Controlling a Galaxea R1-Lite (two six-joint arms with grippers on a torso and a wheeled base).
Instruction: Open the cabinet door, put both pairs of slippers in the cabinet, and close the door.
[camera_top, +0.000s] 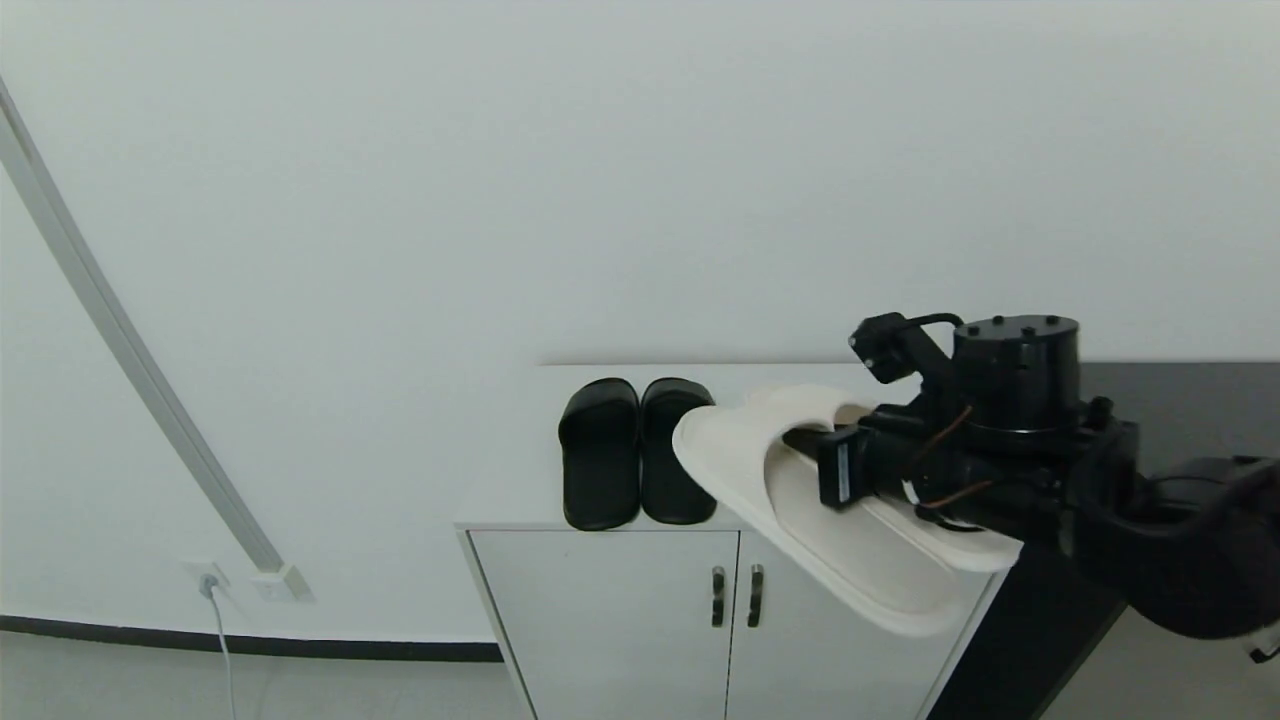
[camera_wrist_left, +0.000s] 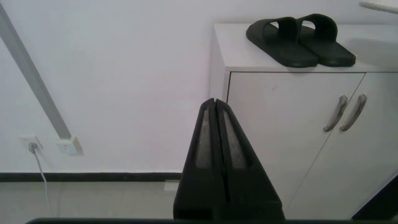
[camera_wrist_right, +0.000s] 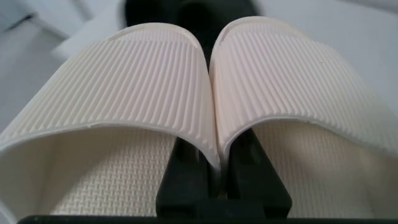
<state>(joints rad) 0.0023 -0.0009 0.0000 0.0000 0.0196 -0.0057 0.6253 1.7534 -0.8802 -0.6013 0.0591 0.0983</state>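
A pair of white slippers (camera_top: 800, 500) hangs in the air in front of the cabinet's right half, pinched together by my right gripper (camera_top: 835, 445), which is shut on their inner straps (camera_wrist_right: 211, 93). A pair of black slippers (camera_top: 635, 460) lies side by side on top of the white cabinet (camera_top: 600, 620); the same black slippers (camera_wrist_left: 301, 40) appear in the left wrist view. Both cabinet doors are shut, with two dark handles (camera_top: 735, 595) at the middle seam. My left gripper (camera_wrist_left: 215, 106) is shut and empty, held low, off the cabinet's left corner.
A white wall stands behind the cabinet. A grey slanted rail (camera_top: 130, 350) runs down the wall at left to a socket with a plugged cable (camera_top: 212, 585). A dark surface (camera_top: 1180, 400) lies to the right of the cabinet.
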